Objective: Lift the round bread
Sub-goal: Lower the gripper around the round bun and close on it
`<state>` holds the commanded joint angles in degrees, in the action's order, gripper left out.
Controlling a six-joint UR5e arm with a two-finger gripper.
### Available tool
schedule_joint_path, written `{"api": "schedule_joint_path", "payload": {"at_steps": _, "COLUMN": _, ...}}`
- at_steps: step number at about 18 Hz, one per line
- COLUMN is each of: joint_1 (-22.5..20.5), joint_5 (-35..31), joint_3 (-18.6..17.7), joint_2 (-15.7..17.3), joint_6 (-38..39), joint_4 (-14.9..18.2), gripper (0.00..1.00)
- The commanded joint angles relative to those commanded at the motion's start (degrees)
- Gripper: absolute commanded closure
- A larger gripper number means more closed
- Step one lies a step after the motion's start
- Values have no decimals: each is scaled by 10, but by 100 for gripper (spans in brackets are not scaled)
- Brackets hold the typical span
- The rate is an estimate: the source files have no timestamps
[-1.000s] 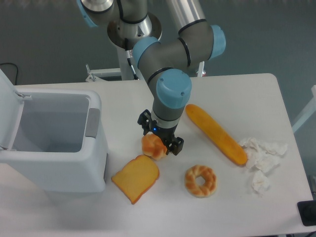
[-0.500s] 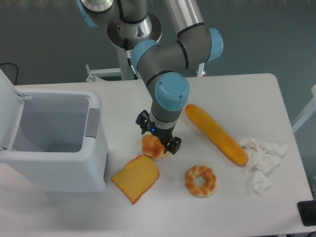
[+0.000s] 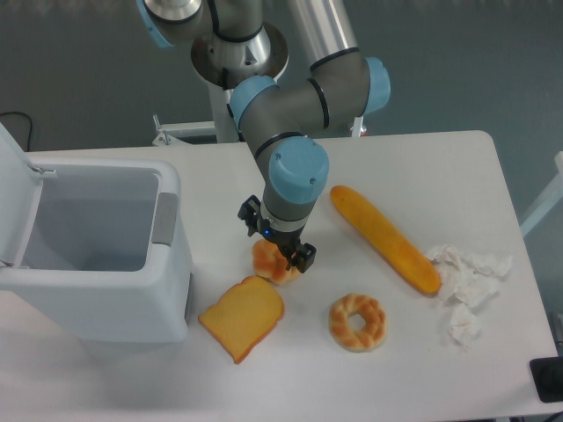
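from the left, an open white bin [image 3: 97,255] sits beside the toast slice [image 3: 242,316], and just above that slice the round bread [image 3: 271,263] is on the table [image 3: 440,167] with the gripper [image 3: 276,243] down over it, its fingers straddling the bun; whether they have clenched on it i cannot tell, and the lift looks still to come. right of it lie the donut [image 3: 357,322], the long loaf [image 3: 384,237] and crumpled paper [image 3: 466,281]. against the earlier frames, the arm and gripper have shifted slightly left in the picture, and the bun seems to have gone with them a little.
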<state>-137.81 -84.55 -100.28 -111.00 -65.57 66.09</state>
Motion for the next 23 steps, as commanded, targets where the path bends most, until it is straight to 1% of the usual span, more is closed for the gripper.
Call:
{"api": "schedule_joint_path", "payload": {"at_steps": 5, "joint_1": 1, "joint_5": -1, "joint_3": -6, "joint_2": -9, "joint_6": 3, "joint_4": -1, "gripper": 0}}
{"api": "schedule_joint_path", "payload": {"at_steps": 7, "joint_1": 2, "joint_5": -1, "joint_3": -9, "joint_2": -11, "joint_6": 3, "joint_4": -8, "gripper": 0}}
{"api": "schedule_joint_path", "payload": {"at_steps": 10, "joint_1": 2, "joint_5": -1, "joint_3": -9, "joint_2": -12, "joint_6": 3, "joint_4": -9, "gripper": 0}}
{"api": "schedule_joint_path", "payload": {"at_steps": 13, "joint_1": 2, "joint_5": -26, "joint_3": -9, "joint_2": -14, "joint_6": 3, "joint_4": -14, "gripper": 0}}
{"api": "schedule_joint_path", "payload": {"at_steps": 15, "joint_1": 7, "joint_5": -37, "joint_3": -9, "joint_2": -21, "joint_6": 3, "joint_4": -16, "gripper": 0}}
{"api": "schedule_joint_path", "payload": {"at_steps": 19, "joint_1": 8, "joint_5": -36, "joint_3": -9, "joint_2": -32, "joint_6": 4, "joint_4": -23, "gripper": 0}}
{"api": "schedule_joint_path", "payload": {"at_steps": 23, "joint_1": 8, "joint_5": -33, "joint_3": -11, "joint_2": -32, "joint_6": 4, "joint_4": -24, "gripper": 0}}
